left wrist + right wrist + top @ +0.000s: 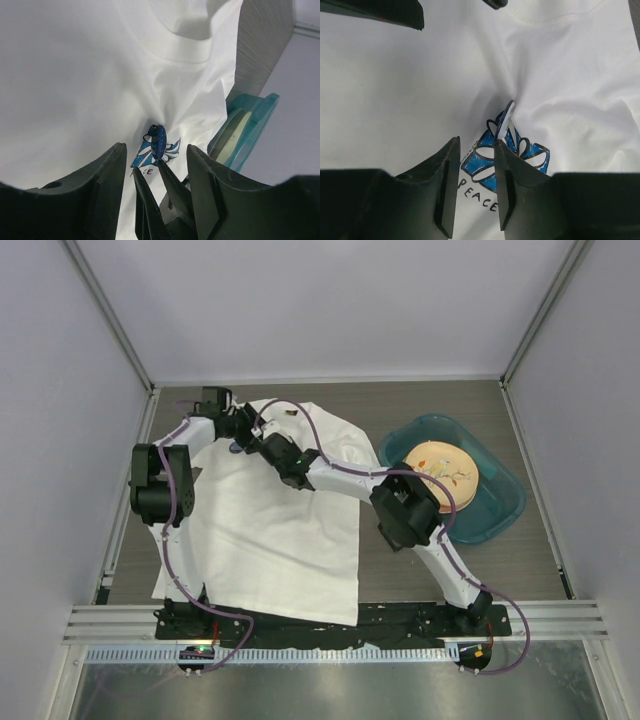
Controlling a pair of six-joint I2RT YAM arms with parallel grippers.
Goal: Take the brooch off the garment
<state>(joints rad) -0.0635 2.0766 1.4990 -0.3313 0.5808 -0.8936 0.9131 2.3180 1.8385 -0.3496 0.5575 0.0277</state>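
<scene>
From above, the two arms hide the brooch [159,141]. The wrist views show it edge-on, tilted up from the garment's [270,540] puckered flower print [535,152]. The left gripper [156,152] gapes wide, facing it. The right gripper [476,150] is parted, one fingertip just beside it, holding nothing. A teal basin [505,495] sits right of the garment.

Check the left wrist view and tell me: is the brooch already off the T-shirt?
No, the brooch sits on puckered fabric of the T-shirt, at the top of the blue flower print.
</scene>
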